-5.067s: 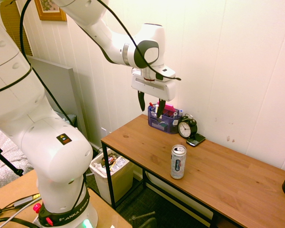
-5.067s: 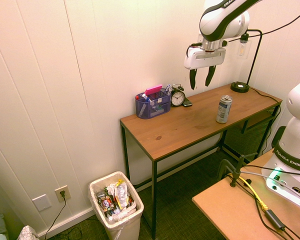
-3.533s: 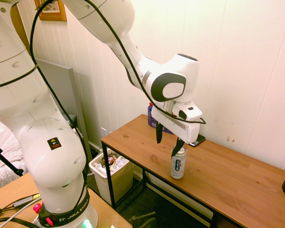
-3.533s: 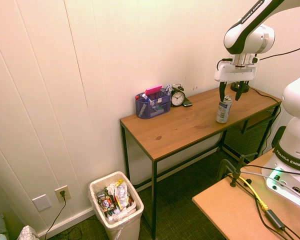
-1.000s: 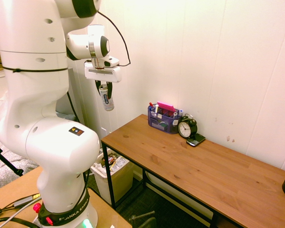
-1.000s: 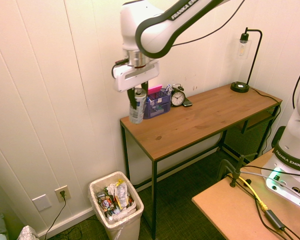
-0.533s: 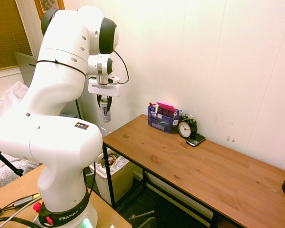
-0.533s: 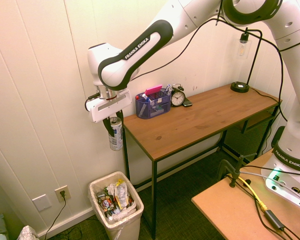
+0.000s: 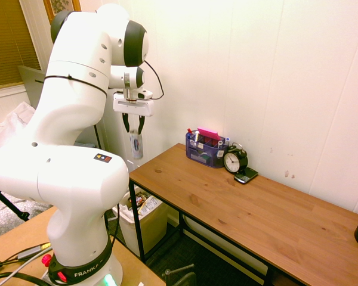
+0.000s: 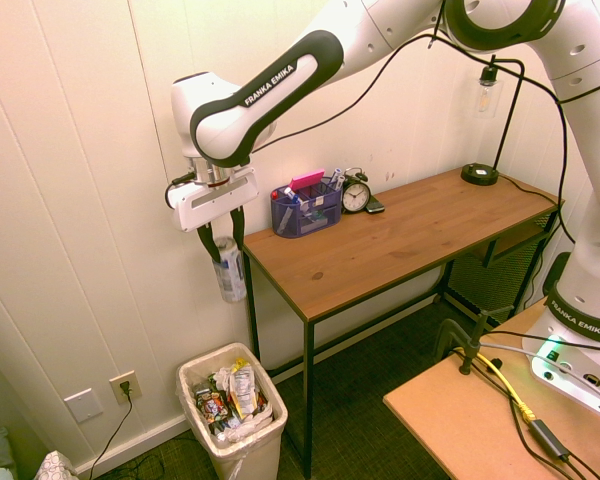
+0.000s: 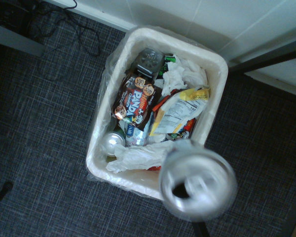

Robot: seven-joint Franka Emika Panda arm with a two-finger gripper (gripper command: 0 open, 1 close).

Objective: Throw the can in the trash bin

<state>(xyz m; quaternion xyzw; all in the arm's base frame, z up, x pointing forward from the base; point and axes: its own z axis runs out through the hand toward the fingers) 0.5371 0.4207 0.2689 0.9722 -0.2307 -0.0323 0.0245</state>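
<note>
Risk: can (image 10: 229, 272), blurred just below parted gripper (image 10: 222, 243) fingers and seemingly released, could be deflected off 1 rim of trash bin (image 10: 268, 398) onto floor.

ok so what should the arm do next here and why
Probably lift the end effector straight up and away. Its jaws look open, and the can is blurred just under the fingertips, apparently released, with the trash bin below. In the wrist view the can overlaps the bin's rim.
</note>
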